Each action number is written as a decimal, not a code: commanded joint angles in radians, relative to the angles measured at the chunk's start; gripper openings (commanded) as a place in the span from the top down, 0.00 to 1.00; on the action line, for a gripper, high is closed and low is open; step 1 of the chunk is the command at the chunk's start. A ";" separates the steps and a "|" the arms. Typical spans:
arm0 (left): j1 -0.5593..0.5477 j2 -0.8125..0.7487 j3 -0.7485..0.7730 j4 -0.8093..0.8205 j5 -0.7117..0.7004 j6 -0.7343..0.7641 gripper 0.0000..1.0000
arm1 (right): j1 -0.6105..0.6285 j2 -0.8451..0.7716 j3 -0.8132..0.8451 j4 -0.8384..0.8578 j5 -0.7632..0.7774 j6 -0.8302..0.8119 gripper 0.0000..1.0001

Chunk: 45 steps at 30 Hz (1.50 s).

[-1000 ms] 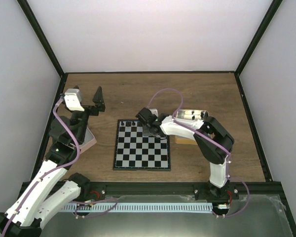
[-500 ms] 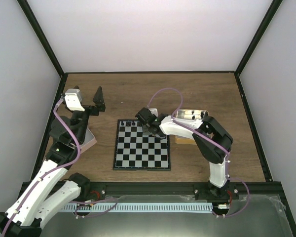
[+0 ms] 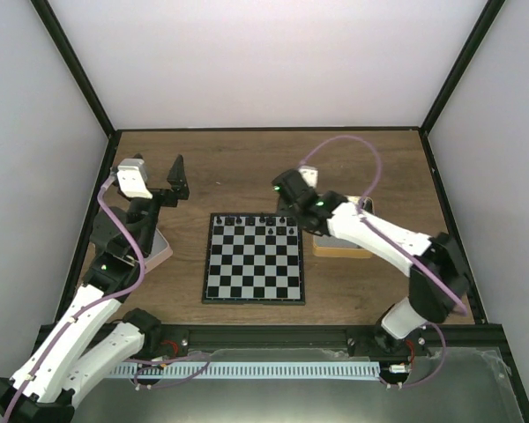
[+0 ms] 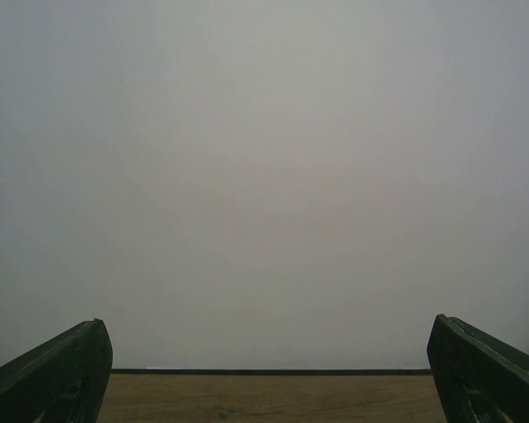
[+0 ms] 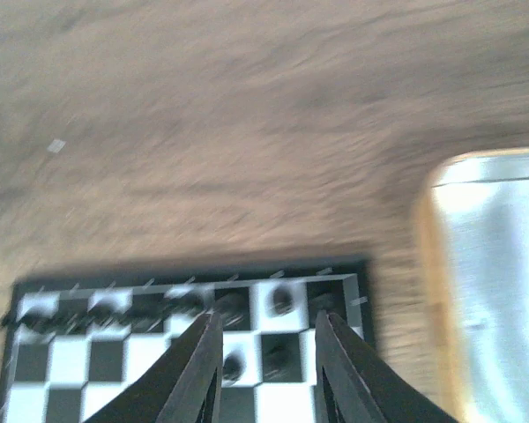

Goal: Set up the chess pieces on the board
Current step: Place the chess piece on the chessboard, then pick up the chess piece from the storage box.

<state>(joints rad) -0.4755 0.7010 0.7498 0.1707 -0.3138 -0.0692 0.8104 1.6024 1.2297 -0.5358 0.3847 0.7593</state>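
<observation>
The board lies flat in the middle of the table. Several tiny black chess pieces stand along its far row, with two in the second row. My right gripper hovers above the board's far right corner, open and empty. In the right wrist view, which is blurred, its gripper stands above the board, with pieces showing between the jaws. My left gripper is raised at the far left, open and empty. In the left wrist view my left gripper faces the back wall.
A tan-sided metal tin sits right of the board, partly under my right arm; it also shows in the right wrist view. A pink tray lies left of the board under my left arm. Black frame rails edge the table.
My right gripper has lifted off the board's far middle squares and moved back and right, above the far right corner. More pieces now show on the far right squares. The left arm has not moved.
</observation>
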 commanded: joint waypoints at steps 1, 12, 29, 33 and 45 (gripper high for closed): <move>0.005 -0.008 -0.006 0.015 -0.004 0.016 0.00 | -0.134 -0.110 -0.104 -0.047 0.112 0.069 0.69; 0.005 -0.014 -0.007 0.014 0.007 0.026 0.00 | -0.448 -0.148 -0.303 0.117 -0.047 -0.113 0.60; 0.005 0.005 -0.010 0.015 -0.011 0.039 0.00 | -0.571 0.072 -0.309 0.401 -0.120 -0.295 0.76; 0.005 0.010 -0.011 0.012 0.003 0.043 0.00 | -0.571 0.092 -0.309 0.412 -0.078 -0.293 0.79; 0.005 0.005 -0.012 0.014 -0.016 0.056 0.00 | -0.573 0.142 -0.273 0.411 -0.072 -0.324 0.84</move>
<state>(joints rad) -0.4755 0.7132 0.7490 0.1703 -0.3172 -0.0296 0.2481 1.7287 0.9157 -0.1406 0.2882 0.4583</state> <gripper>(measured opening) 0.998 0.159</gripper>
